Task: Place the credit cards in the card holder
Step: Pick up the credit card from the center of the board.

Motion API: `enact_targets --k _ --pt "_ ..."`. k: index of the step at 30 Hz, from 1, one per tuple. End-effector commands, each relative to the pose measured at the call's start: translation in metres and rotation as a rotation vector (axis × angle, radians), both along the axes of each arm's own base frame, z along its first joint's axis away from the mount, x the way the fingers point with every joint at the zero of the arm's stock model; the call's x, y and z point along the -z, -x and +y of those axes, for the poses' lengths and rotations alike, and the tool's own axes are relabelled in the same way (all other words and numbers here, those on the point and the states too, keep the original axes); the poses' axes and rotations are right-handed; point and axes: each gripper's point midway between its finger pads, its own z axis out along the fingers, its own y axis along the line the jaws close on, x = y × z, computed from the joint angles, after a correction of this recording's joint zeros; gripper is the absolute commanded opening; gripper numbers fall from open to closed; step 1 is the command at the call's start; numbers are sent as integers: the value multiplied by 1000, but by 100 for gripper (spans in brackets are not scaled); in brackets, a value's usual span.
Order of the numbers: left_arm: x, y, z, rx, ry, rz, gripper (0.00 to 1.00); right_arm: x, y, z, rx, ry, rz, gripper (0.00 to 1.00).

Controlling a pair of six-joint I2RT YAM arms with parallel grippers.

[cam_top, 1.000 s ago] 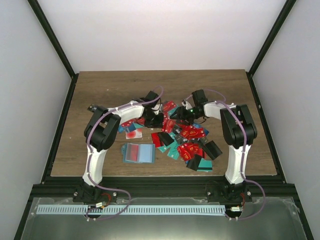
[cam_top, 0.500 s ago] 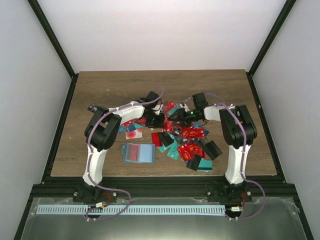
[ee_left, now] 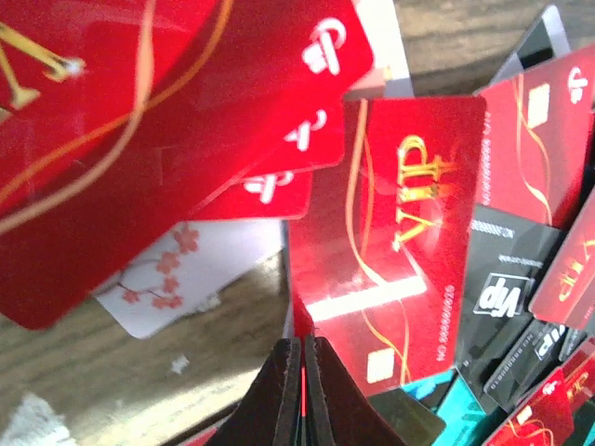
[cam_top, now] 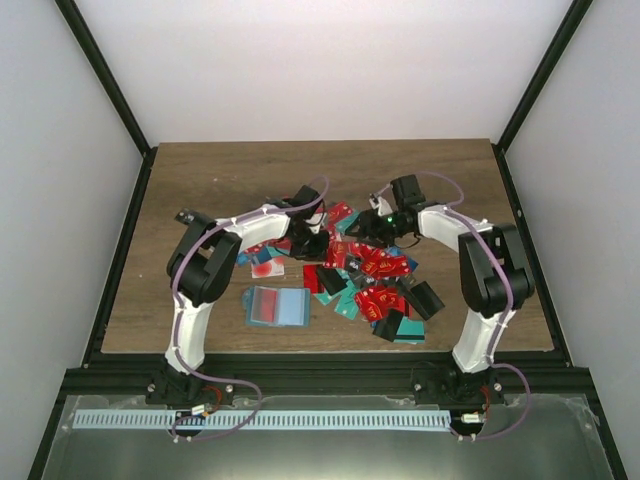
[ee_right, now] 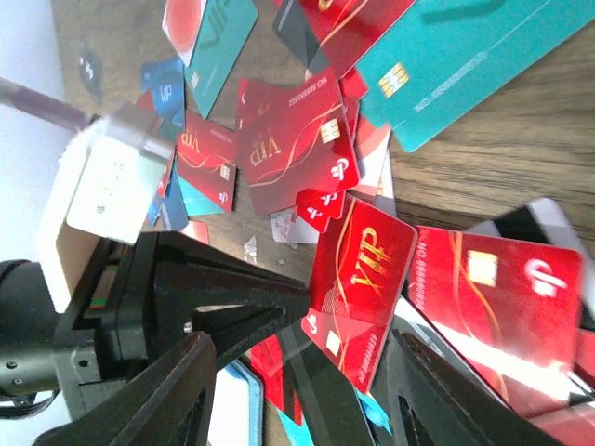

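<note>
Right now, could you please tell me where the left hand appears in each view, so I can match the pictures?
Top external: the left hand is mid-table, over the card pile.
Left wrist: bottom centre, shut, pointing up the picture.
Right wrist: a black wedge coming from the left, tip near centre.
Shared landmark: the red VIP card beside its tip in both wrist views; too small to identify from above.

Closed left end effector [ee_left: 301, 346] seemingly pinches a red VIP card [ee_left: 390, 232].
</note>
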Motion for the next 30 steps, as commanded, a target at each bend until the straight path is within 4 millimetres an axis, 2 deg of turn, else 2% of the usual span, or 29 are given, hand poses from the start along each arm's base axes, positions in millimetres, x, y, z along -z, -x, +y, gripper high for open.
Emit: enact_targets --k 1,8,12,17,19,23,26,30 --pt "-22 17 -13 49 31 2 5 -11 1 -38 93 220 -68 53" --pt "-37 35 -41 125 52 -18 5 -12 36 -89 256 378 -52 56" --pt "-44 46 -54 167 80 -18 6 -12 61 -100 291 396 -32 56" --pt "-47 54 -74 224 88 -35 6 -2 85 -114 347 427 14 58" --pt "-50 52 -70 215 50 -64 5 -5 88 -107 330 378 10 58" --pt "-50 32 -34 130 -90 -134 6 -25 89 -72 237 161 -42 60" --pt "-47 17 -7 74 -114 -138 6 -40 80 -53 203 37 -68 60" --pt "-43 6 11 64 -166 -159 7 -45 60 -32 162 -18 -73 60"
